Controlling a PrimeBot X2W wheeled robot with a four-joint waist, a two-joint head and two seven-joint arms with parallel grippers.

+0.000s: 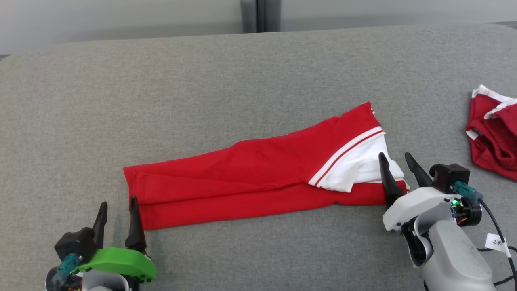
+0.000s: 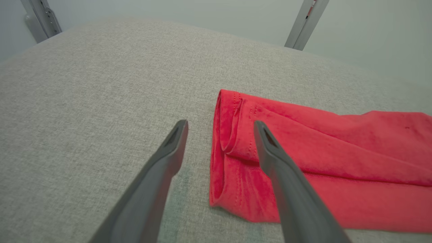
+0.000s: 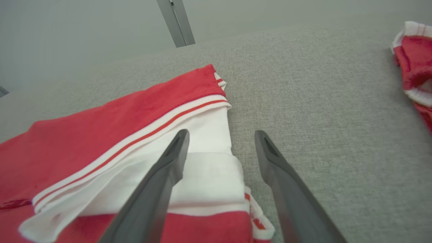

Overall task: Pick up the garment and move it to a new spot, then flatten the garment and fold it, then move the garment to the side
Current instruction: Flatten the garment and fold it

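The garment [image 1: 258, 173] is red with a white, red-striped part at its right end. It lies folded into a long band across the grey padded surface [image 1: 202, 81]. My left gripper [image 1: 118, 205] stands open at the band's left end [image 2: 236, 152], one finger over the cloth, nothing held. At the right end, over the white part [image 3: 209, 162], my right gripper [image 1: 396, 160] is open too, its left finger above the cloth and its right finger above bare surface.
A second red and white garment [image 1: 494, 131] lies crumpled at the surface's right edge, also in the right wrist view [image 3: 415, 64]. A grey post [image 1: 260, 16] stands behind the far edge against a pale wall.
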